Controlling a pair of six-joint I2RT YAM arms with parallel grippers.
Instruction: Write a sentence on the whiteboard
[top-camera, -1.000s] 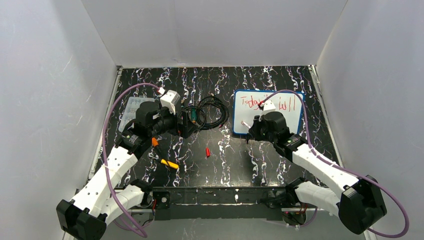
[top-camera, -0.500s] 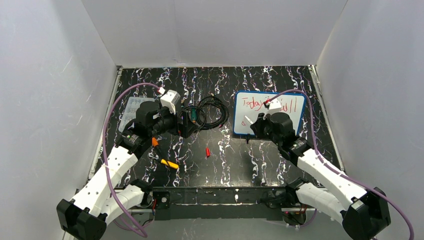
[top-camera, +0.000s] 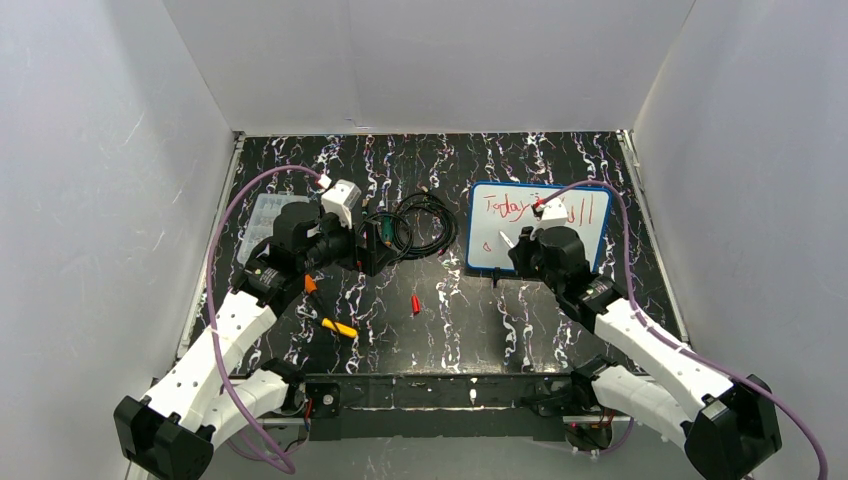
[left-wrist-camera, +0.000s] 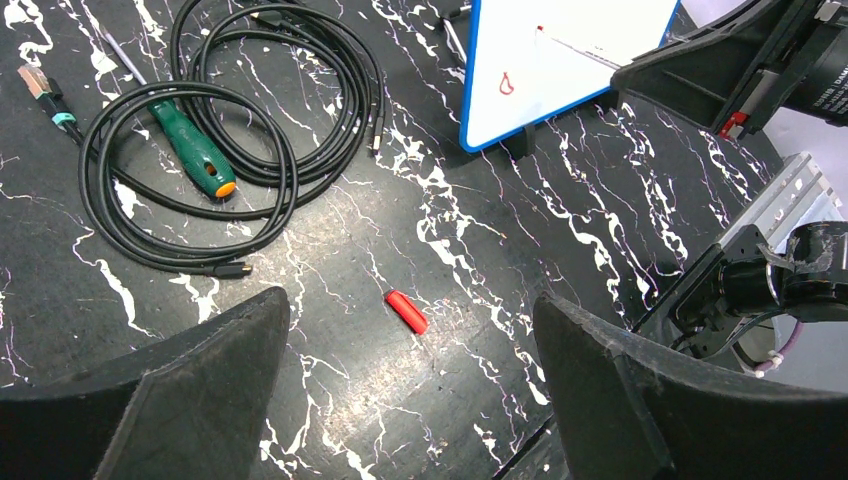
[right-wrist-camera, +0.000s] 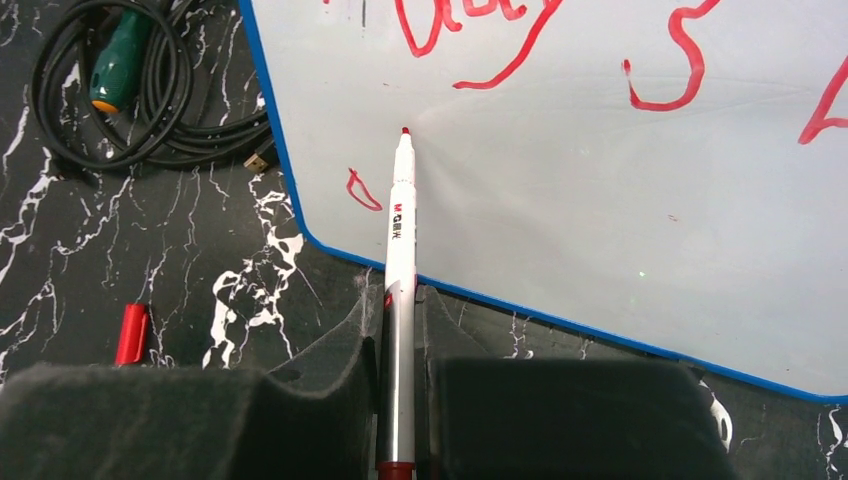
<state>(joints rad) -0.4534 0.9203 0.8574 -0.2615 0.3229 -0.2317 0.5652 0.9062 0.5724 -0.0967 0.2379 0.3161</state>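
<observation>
Lower centre: right gripper (right-wrist-camera: 400, 320) pinches a red marker (right-wrist-camera: 401, 230), tip at the whiteboard (right-wrist-camera: 560, 190) under the sentence (right-wrist-camera: 470, 40), likely to continue line two; left gripper (left-wrist-camera: 410, 340) spread, idle.

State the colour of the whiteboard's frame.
Blue: the whiteboard has a thin blue frame, clearest in the right wrist view.
</observation>
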